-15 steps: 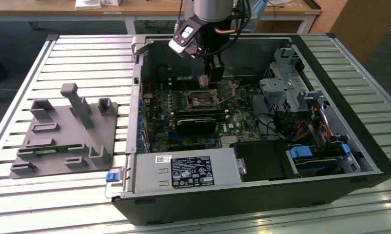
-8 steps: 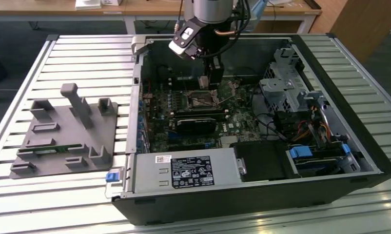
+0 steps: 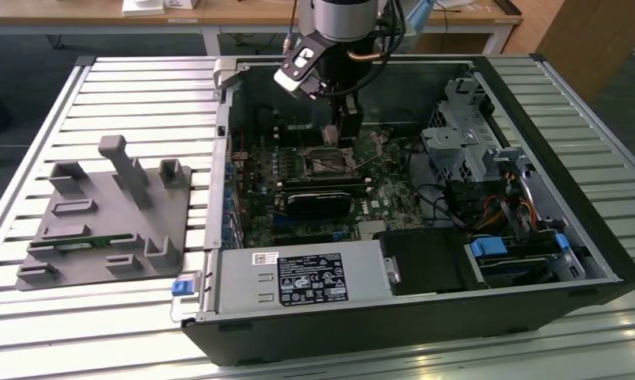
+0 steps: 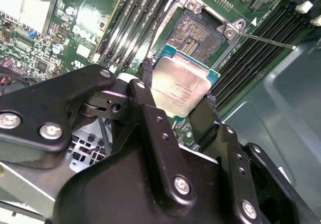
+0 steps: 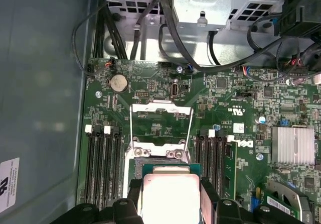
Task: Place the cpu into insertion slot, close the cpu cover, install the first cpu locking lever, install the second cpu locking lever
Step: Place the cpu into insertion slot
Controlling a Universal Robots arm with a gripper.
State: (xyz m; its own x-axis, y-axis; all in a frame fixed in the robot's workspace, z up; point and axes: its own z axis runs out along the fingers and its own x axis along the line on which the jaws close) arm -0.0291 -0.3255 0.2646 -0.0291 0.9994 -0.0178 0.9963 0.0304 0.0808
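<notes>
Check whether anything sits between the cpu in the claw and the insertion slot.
Nothing visible does. The claw holds the cpu over the insertion slot, whose contact field lies bare in the second wrist view; in the first wrist view the cpu cover is swung back off it.

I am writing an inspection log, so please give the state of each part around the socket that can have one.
gripper: jaws closed on the cpu.
cpu: held above the board, not seated.
insertion slot: empty, uncovered.
cpu cover: swung open.
computer case: side open.

arm (image 3: 344, 24) pointing down, gripper (image 4: 179, 88) clasping cpu (image 4: 183, 82)
</notes>
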